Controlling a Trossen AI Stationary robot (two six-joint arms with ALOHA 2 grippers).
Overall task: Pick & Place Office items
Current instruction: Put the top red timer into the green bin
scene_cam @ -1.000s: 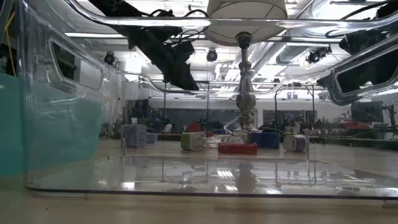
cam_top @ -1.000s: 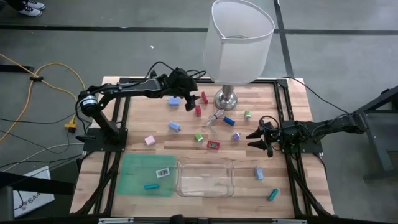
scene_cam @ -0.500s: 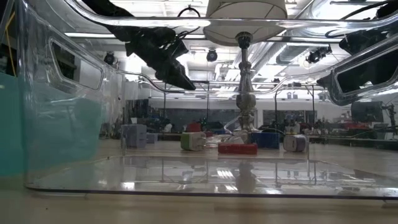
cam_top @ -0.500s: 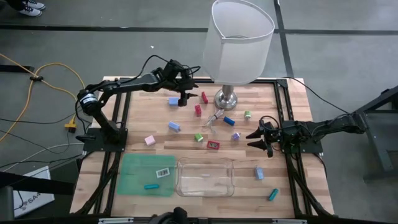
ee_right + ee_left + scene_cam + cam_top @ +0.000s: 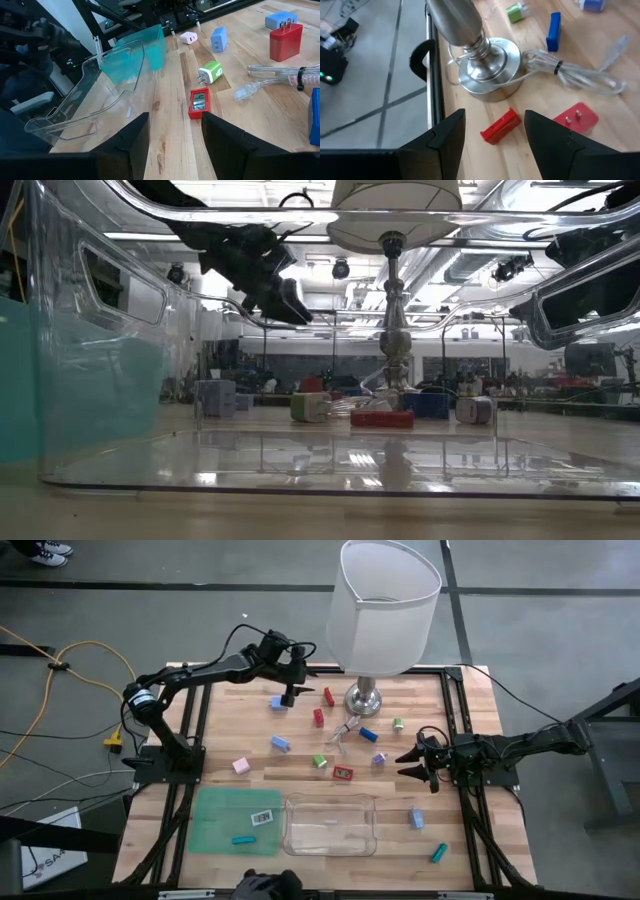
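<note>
While the right end effector (image 5: pixel 405 764) waited open at right centre, the left end effector (image 5: pixel 288 694) had drifted toward upper centre, fingers apart and empty, aimed at the red stick-shaped piece (image 5: pixel 500 126) beside the lamp base (image 5: pixel 487 67); likely the next pick.

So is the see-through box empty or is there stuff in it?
Empty. The clear tray shows only bare wood through its bottom from above; the colored pieces lie outside it on the table.

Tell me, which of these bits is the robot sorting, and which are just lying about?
Job:
red stick
red plug block
blue stick
green plug
pink block

Lying about:
lamp
clear cable
clear tray
green bin
</note>
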